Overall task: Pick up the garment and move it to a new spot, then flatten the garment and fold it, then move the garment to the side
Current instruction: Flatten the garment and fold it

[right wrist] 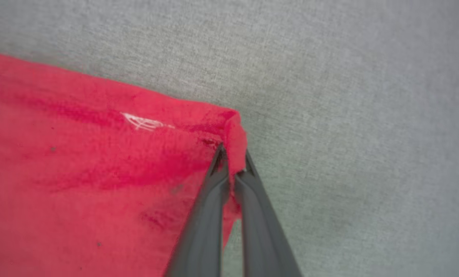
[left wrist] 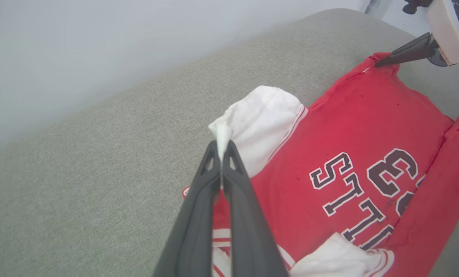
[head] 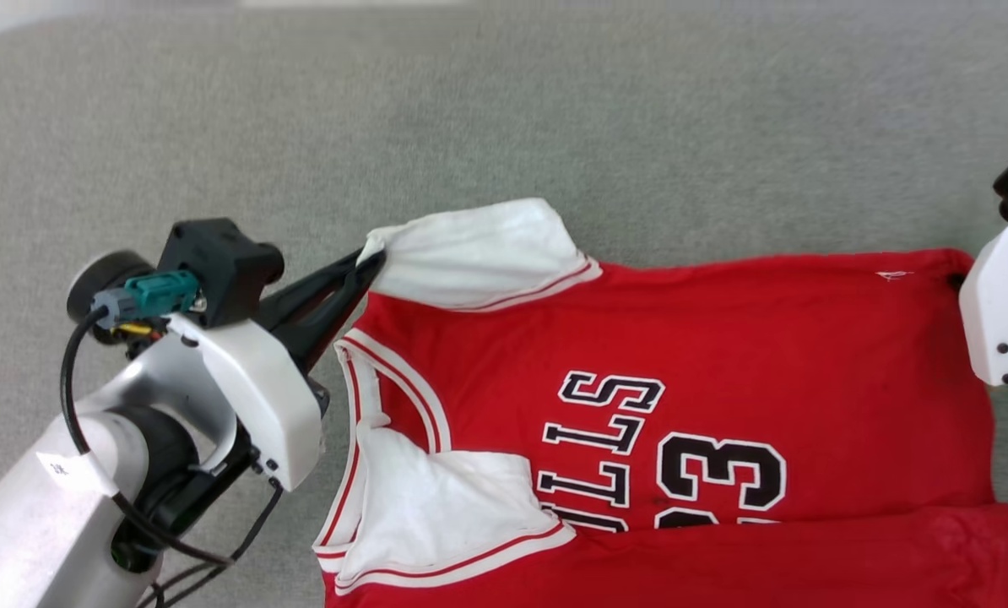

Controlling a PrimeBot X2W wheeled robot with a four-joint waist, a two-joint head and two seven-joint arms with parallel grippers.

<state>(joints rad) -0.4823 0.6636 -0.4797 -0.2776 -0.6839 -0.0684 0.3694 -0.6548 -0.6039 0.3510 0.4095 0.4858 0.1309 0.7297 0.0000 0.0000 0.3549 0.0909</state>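
**Both tools clamped on the far edge of a red jersey**

The left tool (left wrist: 222, 144) is clenched on the garment (head: 723, 338). Its two dark fingers are pressed together, pinching a corner of a white sleeve (head: 479, 253), and the pinched cloth stands up in a small peak between the tips. The right tool (right wrist: 233, 152) is also clenched on the garment. Its fingers grip a bunched red hem corner (right wrist: 235, 130), beside a small white mark stitched into the fabric.

The garment lies spread chest-up on the counter (head: 504, 101), which is covered in grey woven fabric. In the head view the garment stretches across between the two tools. Its neckline (head: 386, 371) is toward the robot's left and its hem toward the right. The black, white-outlined lettering (head: 605, 447) and the number 23 (head: 719, 477) run sideways across the chest.

A second white sleeve (head: 445, 498) with red striped trim lies folded inward over the red cloth near the robot. A long red fold (head: 808, 557) along the near edge covers the lowest part of the lettering and number. Beyond the garment, bare grey counter extends to a pale wall (left wrist: 98, 46).
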